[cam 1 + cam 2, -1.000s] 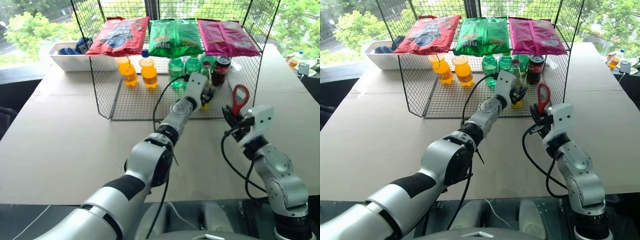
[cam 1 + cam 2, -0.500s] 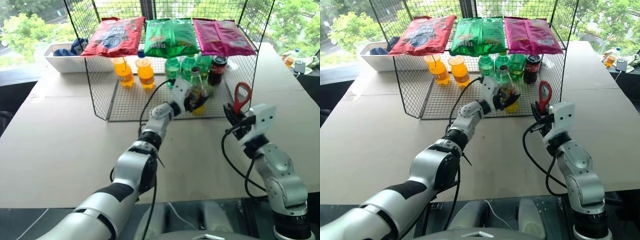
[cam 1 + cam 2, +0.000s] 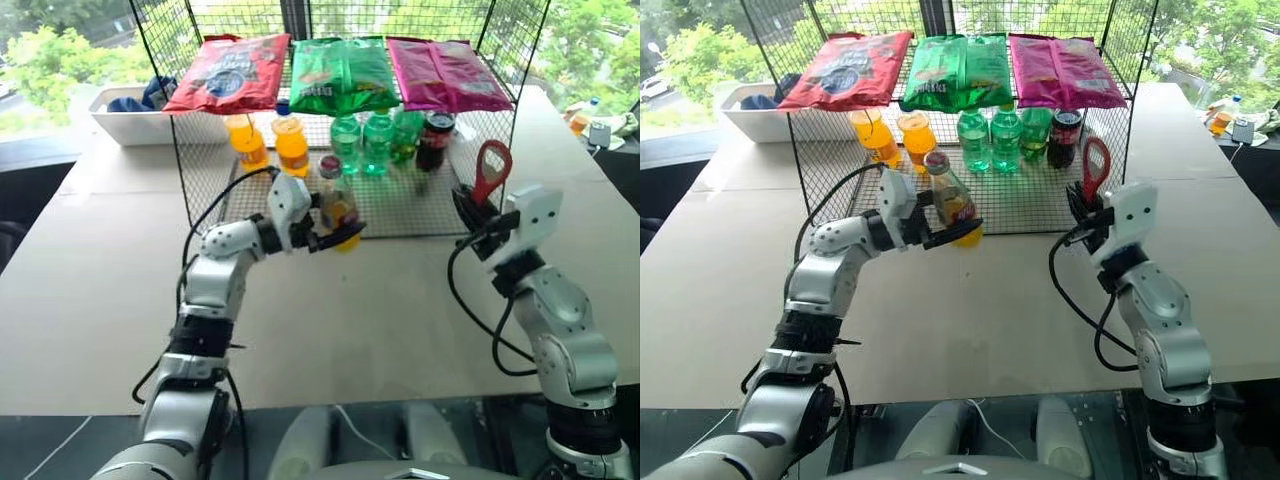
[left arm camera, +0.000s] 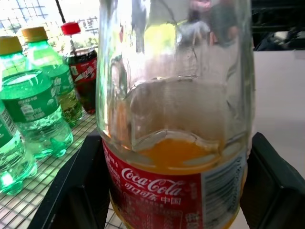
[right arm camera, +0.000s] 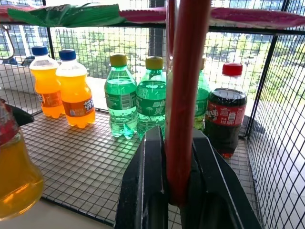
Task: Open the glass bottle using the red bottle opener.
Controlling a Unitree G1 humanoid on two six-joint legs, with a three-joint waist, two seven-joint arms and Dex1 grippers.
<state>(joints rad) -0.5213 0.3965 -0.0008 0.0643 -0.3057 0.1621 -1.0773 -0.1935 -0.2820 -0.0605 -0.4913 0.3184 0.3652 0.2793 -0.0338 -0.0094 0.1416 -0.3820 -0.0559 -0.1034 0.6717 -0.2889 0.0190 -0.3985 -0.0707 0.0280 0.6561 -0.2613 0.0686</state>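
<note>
1. Gripping the glass bottle (image 3: 951,200) around its labelled body, the left gripper (image 3: 945,226) has its black fingers (image 4: 71,191) spread wide on either side of the glass, holding it just off the front edge of the wire rack (image 3: 1040,205).

2. With the wire rack as the landmark, the bottle hangs in front of the rack's left-middle. Its long axis is near upright, neck leaning a touch back toward the rack, with the crown cap (image 3: 936,161) at the top.

3. Over at the rack's front right corner, the right gripper (image 3: 1087,212) is clamped tight on the handle of the red bottle opener (image 3: 1095,172). The opener stands upright with its ring head on top.

4. The key relation: the cap lies well apart from the ring, off toward the robot's left along the rack's front edge. The ring looks to sit at much the same height as the cap.

5. My read is that the right arm needs to carry the ring across and tilt it over the cap. The neck's lean means the ring probably has to come in from above and slightly in front.

6. Watch the rack's corner post beside the opener, as a sweep could clip it.
</note>
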